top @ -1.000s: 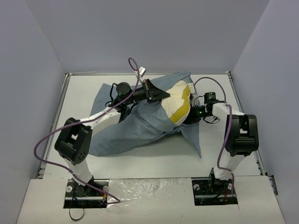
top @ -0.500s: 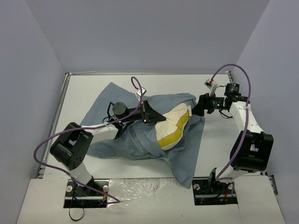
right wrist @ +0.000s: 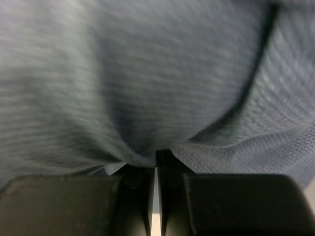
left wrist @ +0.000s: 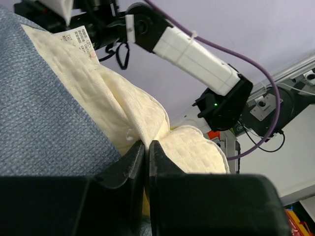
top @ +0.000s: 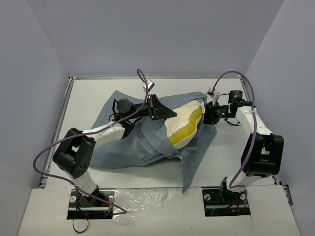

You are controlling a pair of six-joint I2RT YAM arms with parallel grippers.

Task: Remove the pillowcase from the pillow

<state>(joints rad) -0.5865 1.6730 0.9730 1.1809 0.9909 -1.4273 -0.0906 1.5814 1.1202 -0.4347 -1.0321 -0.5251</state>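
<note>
Where the left arm reaches: the left arm (top: 101,130) runs from its base at the near left diagonally over the cloth toward the middle of the desk (top: 88,93), with a purple cable (top: 49,152) looping beside it.
Pillowcase: the blue-grey, wrinkled pillowcase (top: 123,145) is spread over the middle-left of the desk, under the left arm. It covers the left end of the pillow, and a long flap runs down toward the near edge, right of centre.
Left jaws: closed, pinching a fold of the cream quilted cover right where the blue-grey cloth ends. In the left wrist view the fold is drawn in between the two black fingers (left wrist: 123,167).
Pillow: the cream, dimpled pillow (top: 183,118) lies tilted at the centre of the desk. Its right end is bare, its bright yellow side edge (top: 184,132) faces the near side, and its left end is inside the pillowcase.
Pillow tag: a small white printed tag (left wrist: 81,37) sits at the far end of the pillow, close to the other arm's wrist.
Right jaws: closed on bunched blue-grey pillowcase cloth, just beside the pillow's far right corner. The right wrist view is blurred and filled with cloth gathered into the closed jaws.
Right arm: the right arm (top: 248,120) rises from the near right base and bends left toward that corner.
</note>
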